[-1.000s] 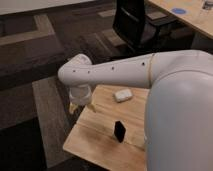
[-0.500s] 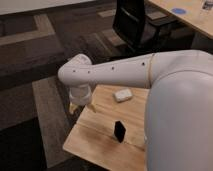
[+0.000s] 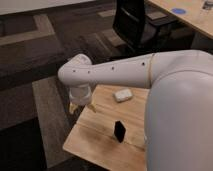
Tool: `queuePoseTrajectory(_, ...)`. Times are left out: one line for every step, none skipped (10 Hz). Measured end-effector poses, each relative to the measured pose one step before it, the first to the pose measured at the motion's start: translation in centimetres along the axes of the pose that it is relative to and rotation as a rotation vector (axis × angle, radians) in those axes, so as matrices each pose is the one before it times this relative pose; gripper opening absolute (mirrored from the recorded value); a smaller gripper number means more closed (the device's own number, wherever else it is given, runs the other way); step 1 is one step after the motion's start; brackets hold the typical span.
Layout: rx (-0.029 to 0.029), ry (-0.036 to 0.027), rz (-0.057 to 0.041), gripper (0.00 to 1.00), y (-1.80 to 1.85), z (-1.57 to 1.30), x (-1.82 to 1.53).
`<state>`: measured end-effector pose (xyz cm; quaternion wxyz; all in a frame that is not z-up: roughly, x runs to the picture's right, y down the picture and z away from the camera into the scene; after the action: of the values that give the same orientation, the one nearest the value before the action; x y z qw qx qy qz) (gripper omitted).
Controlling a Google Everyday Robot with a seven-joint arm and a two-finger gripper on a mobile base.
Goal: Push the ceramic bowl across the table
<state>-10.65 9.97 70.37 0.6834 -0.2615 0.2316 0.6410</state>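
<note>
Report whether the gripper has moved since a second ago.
No. The gripper stays at the edge of the table, equally far from the white case.

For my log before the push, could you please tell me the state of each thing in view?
gripper: pointing down over the left edge of the table.
ceramic bowl: not visible, perhaps behind the arm.
small white object: lying flat on the table.
small black object: standing upright on the table.
office chair: upright, unoccupied.

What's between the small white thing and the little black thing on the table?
Only bare table, in the camera view, between white object and black object. The end effector hangs at the table's left edge.
</note>
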Motion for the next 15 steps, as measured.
queuePoseTrajectory(-0.00005, -0.00001, -0.00002, 0.65, 0.002, 0.000, 0.000)
queuePoseTrajectory(0.00008, 0.00002, 0.00001, 0.65, -0.004, 0.001, 0.000)
queuePoseTrajectory(0.00063, -0.00010, 0.00912, 0.65, -0.254, -0.014, 0.000)
queuePoseTrajectory(-0.00120, -0.01214, 0.04693, 0.65, -1.461, -0.611, -0.241)
queuePoseTrajectory(0.00105, -0.01235, 0.04361, 0.65, -1.848, -0.762, -0.334)
queuePoseTrajectory(-0.00919, -0.00431, 0.02776, 0.65, -1.631, -0.751, -0.215)
queuePoseTrajectory(-0.00612, 0.00487, 0.00936, 0.65, -1.266, -0.190, -0.223)
queuePoseTrajectory(-0.01336, 0.01960, 0.00064, 0.65, -2.199, -0.190, -0.366)
queuePoseTrajectory(-0.00473, 0.01145, -0.00221, 0.65, -1.636, -0.203, -0.320)
queuePoseTrajectory(0.01072, 0.00762, -0.00961, 0.65, -2.669, -0.323, -0.622)
queuePoseTrajectory(0.00556, 0.00570, -0.02176, 0.65, -3.676, -0.562, -0.878)
queuePoseTrajectory(0.00971, 0.00493, -0.00775, 0.65, -2.453, -0.307, -0.413)
queuePoseTrajectory(0.01713, 0.00300, -0.00259, 0.65, -1.807, -0.144, -0.277)
queuePoseTrajectory(0.02070, 0.00372, 0.00899, 0.65, -2.433, -0.143, -0.331)
queuePoseTrajectory(-0.00200, 0.00009, -0.00637, 0.65, 0.382, 0.020, -0.029)
